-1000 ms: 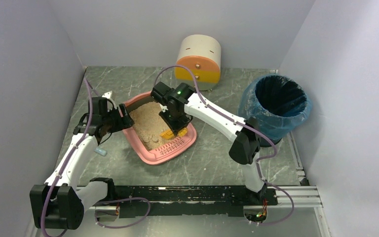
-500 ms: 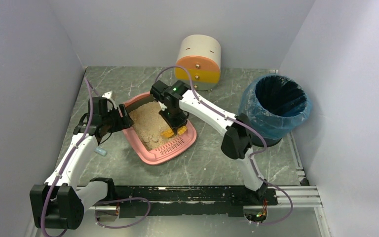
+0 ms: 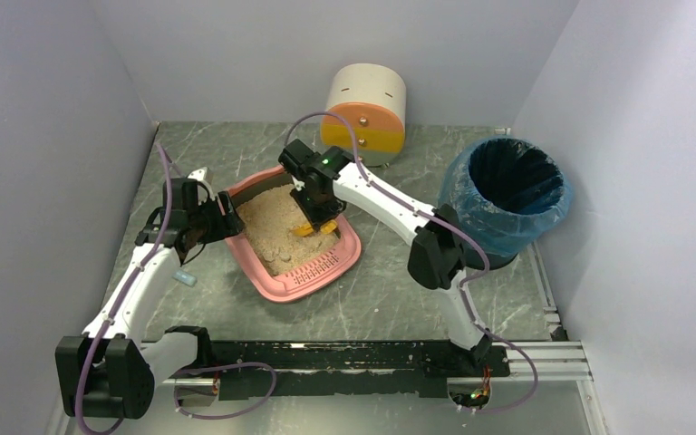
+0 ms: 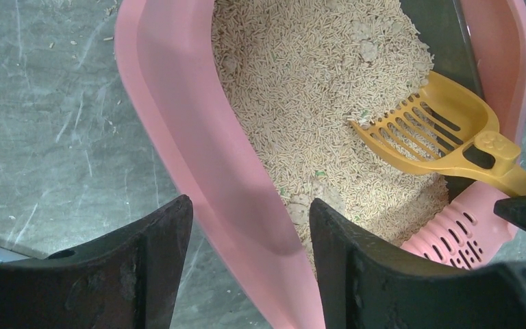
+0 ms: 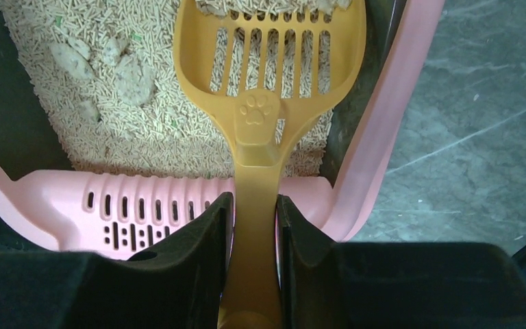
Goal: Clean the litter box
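Observation:
The pink litter box [image 3: 348,254] with beige litter sits mid-table; its slotted ledge faces the near side. My left gripper [image 3: 215,222] straddles its left rim [image 4: 178,130], one finger outside and one inside, part open. My right gripper [image 3: 320,210] is shut on the handle of a yellow slotted scoop [image 3: 311,227]. The scoop head [image 5: 268,62] lies low in the litter by the right wall, also seen in the left wrist view [image 4: 421,127]. Grey clumps [image 5: 127,68] lie in the litter left of the scoop.
A round bin with a blue liner [image 3: 507,195] stands at the right. A cream-and-orange round drawer unit [image 3: 365,113] stands at the back. A small pale blue object [image 3: 184,278] lies by the left arm. Walls close in left, right and back.
My right gripper has carried the scoop from near the slotted ledge toward the far end of the box. The left gripper has stayed on the rim.

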{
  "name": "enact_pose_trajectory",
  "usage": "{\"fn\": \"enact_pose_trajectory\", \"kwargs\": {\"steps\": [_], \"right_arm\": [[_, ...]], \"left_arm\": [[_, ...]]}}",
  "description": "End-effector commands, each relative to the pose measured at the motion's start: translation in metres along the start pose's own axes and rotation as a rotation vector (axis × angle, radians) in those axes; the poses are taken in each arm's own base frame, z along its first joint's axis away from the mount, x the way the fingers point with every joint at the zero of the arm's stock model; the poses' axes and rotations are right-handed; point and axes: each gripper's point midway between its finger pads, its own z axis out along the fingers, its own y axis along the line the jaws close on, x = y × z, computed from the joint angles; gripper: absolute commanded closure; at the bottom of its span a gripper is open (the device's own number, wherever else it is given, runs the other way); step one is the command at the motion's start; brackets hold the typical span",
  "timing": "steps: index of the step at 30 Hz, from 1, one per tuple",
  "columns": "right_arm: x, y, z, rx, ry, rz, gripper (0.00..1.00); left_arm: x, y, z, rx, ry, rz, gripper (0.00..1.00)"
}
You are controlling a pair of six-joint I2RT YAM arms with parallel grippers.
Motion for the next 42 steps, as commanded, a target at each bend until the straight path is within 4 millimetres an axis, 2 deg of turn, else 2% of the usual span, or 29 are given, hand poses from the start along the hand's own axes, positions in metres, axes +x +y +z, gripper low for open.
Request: {"fn": "enact_pose_trajectory", "kwargs": {"steps": [1,9,12,19,24,29,36,42], "right_arm": [[-0.017,-0.005,-0.019,0.006,-0.143,0.010,1.00],[0.021,0.007,-0.037,-0.038,-0.091,-0.023,1.00],[0.022,0.008,-0.035,-0.029,-0.095,-0.032,1.00],[-0.001,0.011,-0.021,-0.011,-0.124,-0.032,1.00],[-0.011,0.006,-0.001,0.036,-0.124,-0.028,1.00],[-0.021,0.011,0.017,0.022,-0.121,-0.022,1.00],[-0.052,0.016,0.030,0.001,-0.259,-0.018,1.00],[-0.065,0.016,0.042,-0.013,-0.414,-0.051,1.00]], "left_arm": [[-0.001,0.002,0.001,-0.009,-0.002,0.015,0.32],[-0.001,0.001,0.001,-0.005,-0.005,0.019,0.32],[-0.001,0.001,0.001,-0.002,-0.003,0.018,0.32],[0.000,-0.001,0.002,0.008,0.004,0.024,0.31],[0.001,0.000,0.003,0.003,0.008,0.025,0.31],[0.002,0.001,0.004,-0.001,0.015,0.023,0.32],[0.002,0.001,0.002,0.000,0.003,0.022,0.33],[0.003,0.003,0.004,-0.015,0.011,0.020,0.33]]}}
